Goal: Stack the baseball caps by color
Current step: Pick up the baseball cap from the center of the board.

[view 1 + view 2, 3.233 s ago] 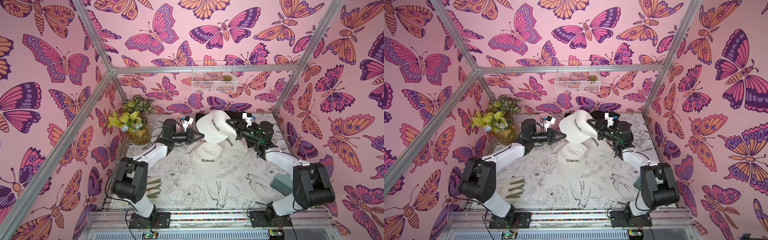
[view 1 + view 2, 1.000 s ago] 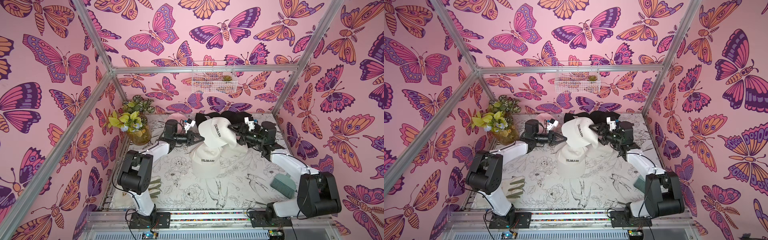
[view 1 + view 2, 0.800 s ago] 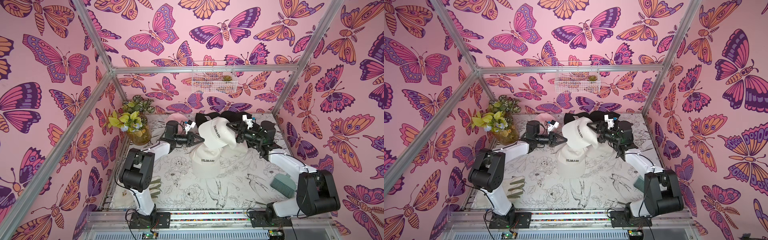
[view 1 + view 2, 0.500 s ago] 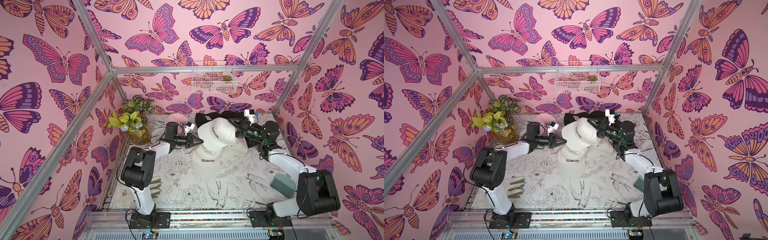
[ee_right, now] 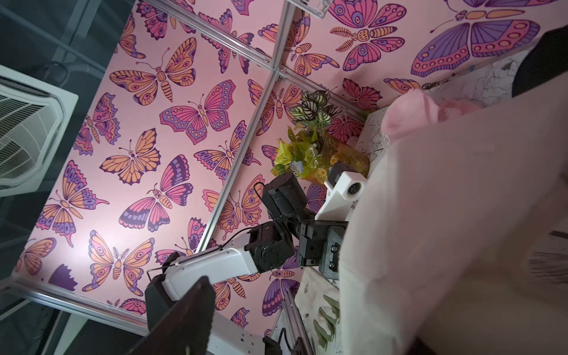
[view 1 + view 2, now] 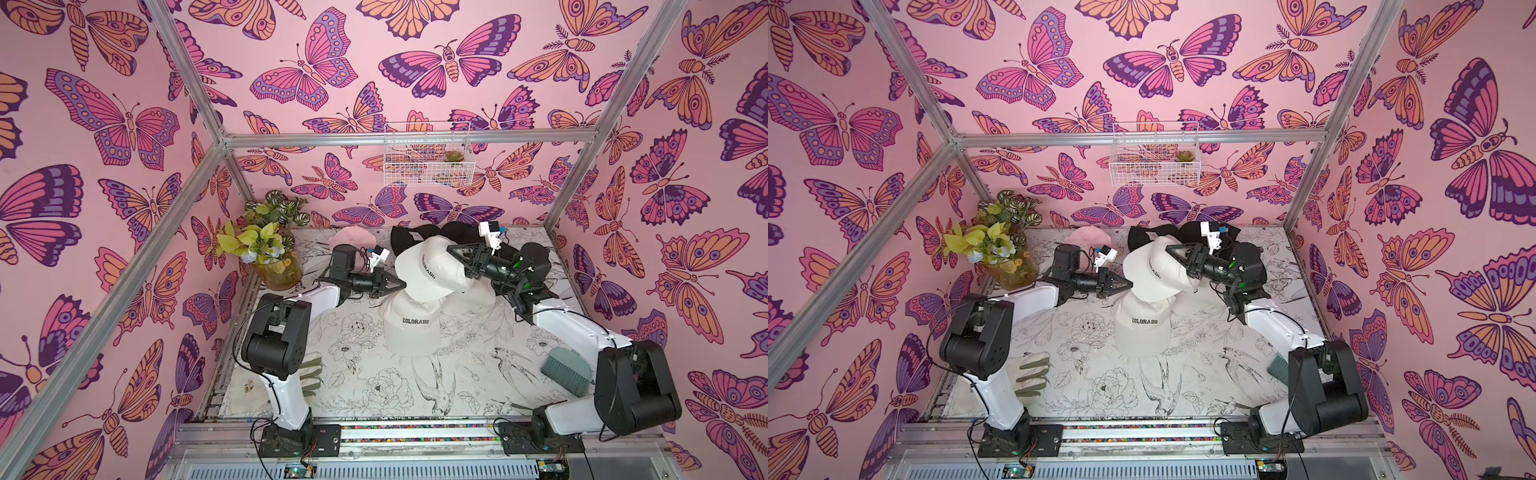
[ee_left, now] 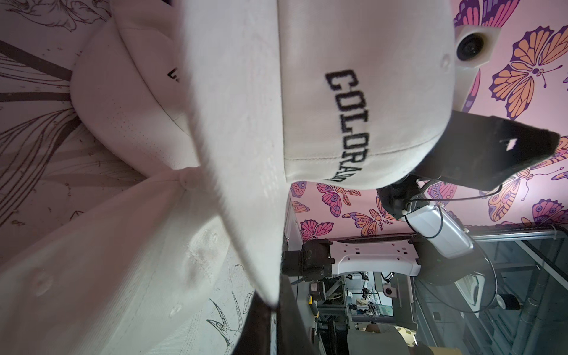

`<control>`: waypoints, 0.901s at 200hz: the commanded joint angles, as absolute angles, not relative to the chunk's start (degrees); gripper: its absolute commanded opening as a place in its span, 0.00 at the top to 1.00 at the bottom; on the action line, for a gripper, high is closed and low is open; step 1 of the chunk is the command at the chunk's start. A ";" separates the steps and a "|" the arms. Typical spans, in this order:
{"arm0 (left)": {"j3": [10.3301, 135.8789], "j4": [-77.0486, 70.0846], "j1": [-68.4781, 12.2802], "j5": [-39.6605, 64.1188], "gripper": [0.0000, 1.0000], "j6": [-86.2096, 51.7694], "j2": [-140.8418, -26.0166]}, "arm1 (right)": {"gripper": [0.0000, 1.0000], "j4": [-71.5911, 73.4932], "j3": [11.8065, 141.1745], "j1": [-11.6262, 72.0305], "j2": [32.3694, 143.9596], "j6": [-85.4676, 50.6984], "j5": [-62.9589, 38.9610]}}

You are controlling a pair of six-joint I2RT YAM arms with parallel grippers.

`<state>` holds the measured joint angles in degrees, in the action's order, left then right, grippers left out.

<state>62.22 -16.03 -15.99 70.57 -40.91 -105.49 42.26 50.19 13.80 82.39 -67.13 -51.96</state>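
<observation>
My left gripper is shut on the brim of a cream baseball cap lettered COLORADO and holds it in the air; the left wrist view shows the brim edge pinched between the dark fingers. My right gripper is at the cap's crown with its jaws apart. One finger stands clear of the fabric; the other is hidden. A second cream cap lies below, a third beside it. A pink cap and black caps lie at the back.
A vase of plants stands at the back left. A cream glove with green fingers lies by the left arm's base. A grey-green brush lies at the right edge. A wire basket hangs on the back wall.
The held cream cap has stayed in my left gripper and turned slightly. My right gripper has shifted up and slightly left along the crown, its jaws narrower than before.
</observation>
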 commanded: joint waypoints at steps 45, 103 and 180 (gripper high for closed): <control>61.70 -15.46 -15.93 69.87 1.00 -39.21 -105.73 | 0.96 36.84 51.32 14.43 77.51 -56.50 -48.66; 58.84 -14.59 -12.99 65.40 0.77 -36.13 -100.45 | 1.00 12.77 59.68 14.80 77.49 -29.57 -54.42; 61.32 -2.27 -10.20 59.13 0.22 -17.10 -85.66 | 1.00 -28.40 70.78 23.43 73.79 24.35 -52.12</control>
